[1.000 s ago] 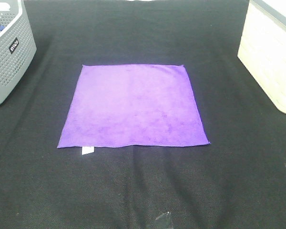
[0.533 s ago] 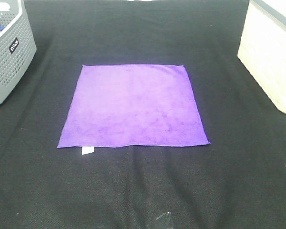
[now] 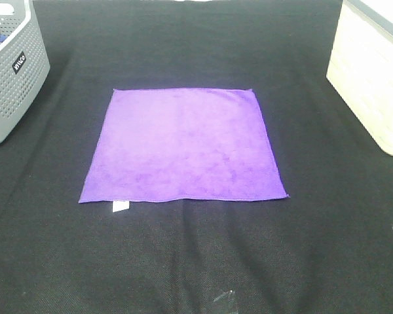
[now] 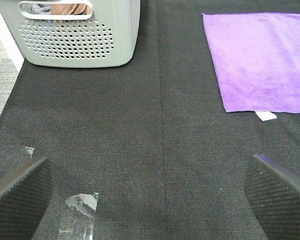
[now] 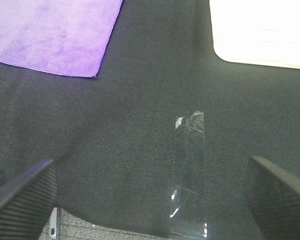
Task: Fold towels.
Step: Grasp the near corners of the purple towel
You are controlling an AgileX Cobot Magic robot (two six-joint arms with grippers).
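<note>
A bright purple square towel [image 3: 183,145] lies flat and unfolded on the black table cover, with a small white tag [image 3: 120,207] at its near left corner. It also shows in the left wrist view [image 4: 262,60] and the right wrist view [image 5: 50,32]. No arm shows in the exterior high view. My left gripper [image 4: 150,195] is open and empty over the black cover, short of the towel's near left corner. My right gripper [image 5: 152,195] is open and empty near the table's front edge, short of the towel's near right corner.
A grey perforated basket [image 3: 6,72] holding cloth stands at the far left; it also shows in the left wrist view [image 4: 75,35]. A cream basket [image 3: 373,72] stands at the far right. Clear tape strips [image 5: 187,170] lie on the black cover [image 3: 196,261] near the front.
</note>
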